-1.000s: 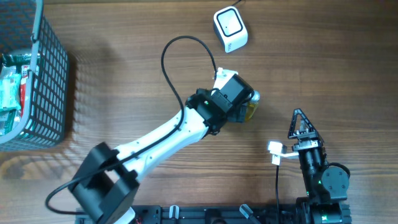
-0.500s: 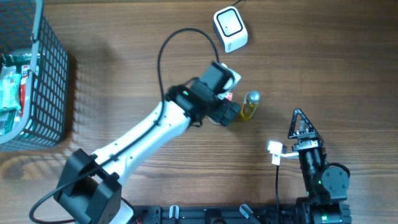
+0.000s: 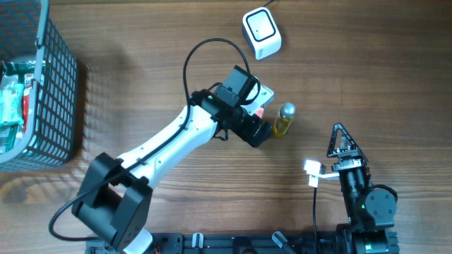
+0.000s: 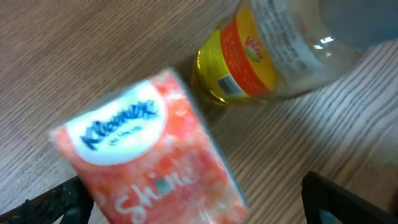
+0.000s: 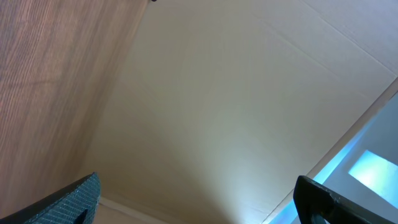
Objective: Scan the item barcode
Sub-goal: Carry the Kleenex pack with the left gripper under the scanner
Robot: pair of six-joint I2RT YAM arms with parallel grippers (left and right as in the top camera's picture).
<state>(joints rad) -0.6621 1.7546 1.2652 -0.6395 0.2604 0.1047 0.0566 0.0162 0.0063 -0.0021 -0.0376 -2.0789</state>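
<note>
Jaws apart, left gripper (image 4: 186, 210) hovers over tissue pack (image 4: 149, 155), bottle (image 4: 249, 56) just beside it; right gripper (image 3: 342, 143) likewise apart, empty

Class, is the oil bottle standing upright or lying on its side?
Standing upright: the bottle rests on its base on the table, cap facing up.
</note>
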